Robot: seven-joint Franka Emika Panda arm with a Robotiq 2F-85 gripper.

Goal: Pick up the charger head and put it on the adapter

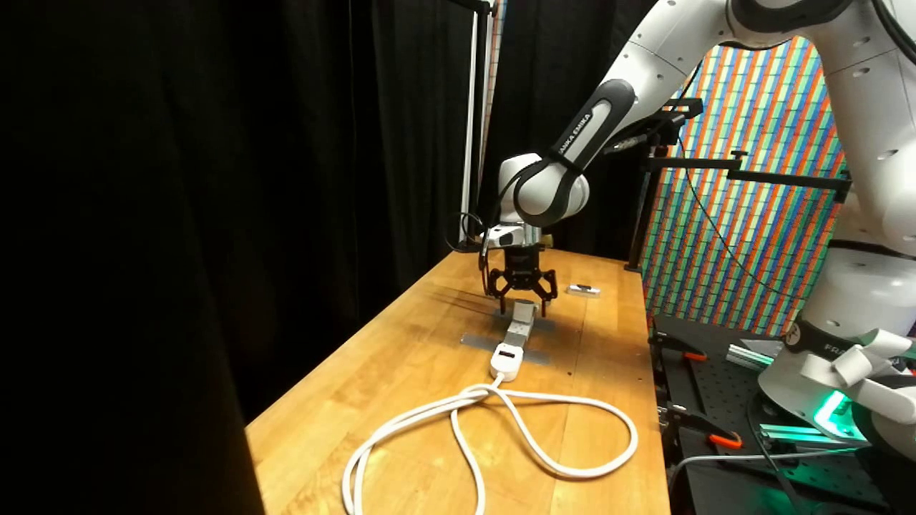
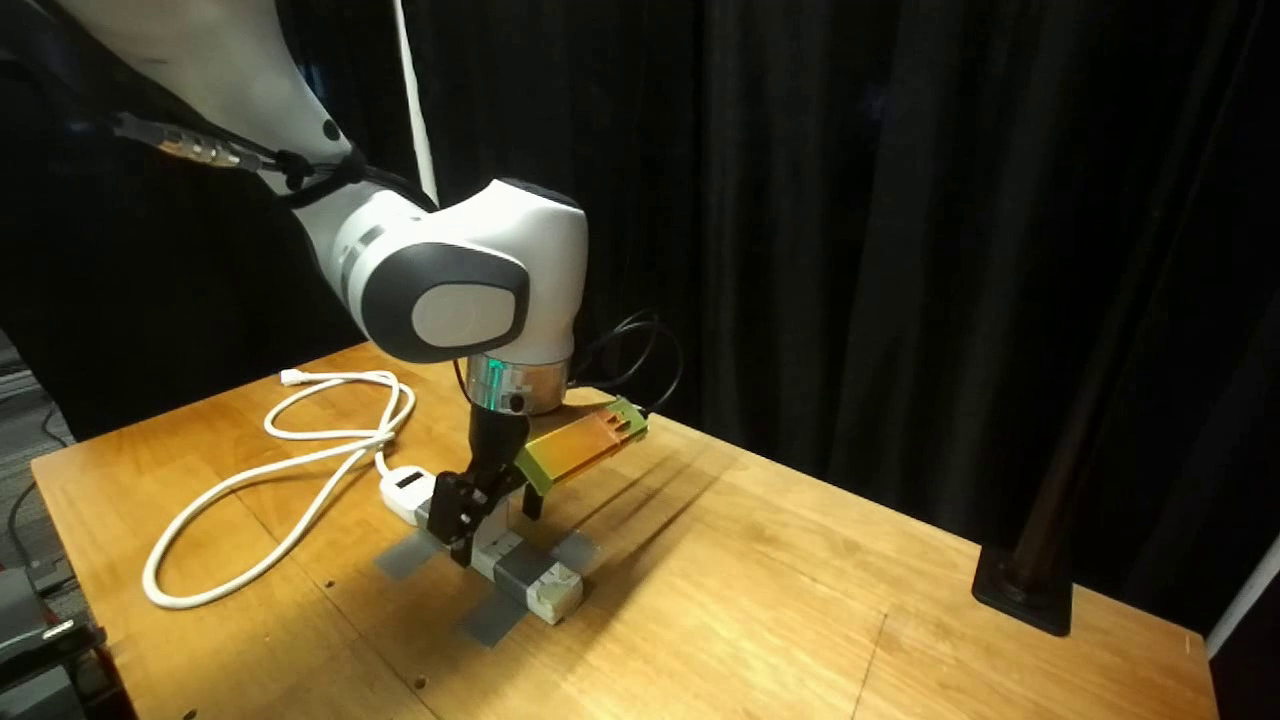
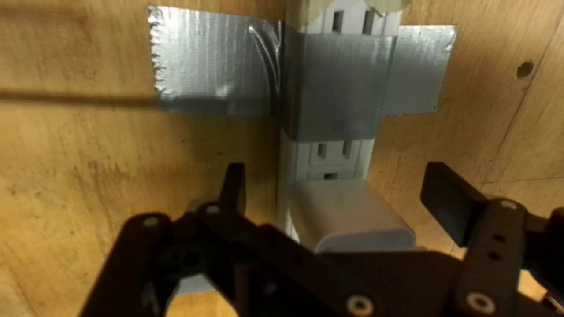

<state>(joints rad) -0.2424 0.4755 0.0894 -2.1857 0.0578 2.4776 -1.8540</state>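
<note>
The arm (image 1: 665, 54) bends at an elbow (image 1: 787, 18) high above the gripper (image 1: 523, 307) and slopes down toward it. Right over the gripper sits the rounded white wrist (image 2: 550, 260), and between the two a silvery collar (image 2: 548, 388). The gripper points straight down. In the wrist view its two dark fingers (image 3: 449, 202) are spread wide, well apart and facing each other. Well off from the gripper, on the elbow's side, the white base (image 1: 851, 300) stands upright, with the arm rising from it.

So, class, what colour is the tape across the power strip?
Silvery grey tape, clearest in the wrist view.
</note>
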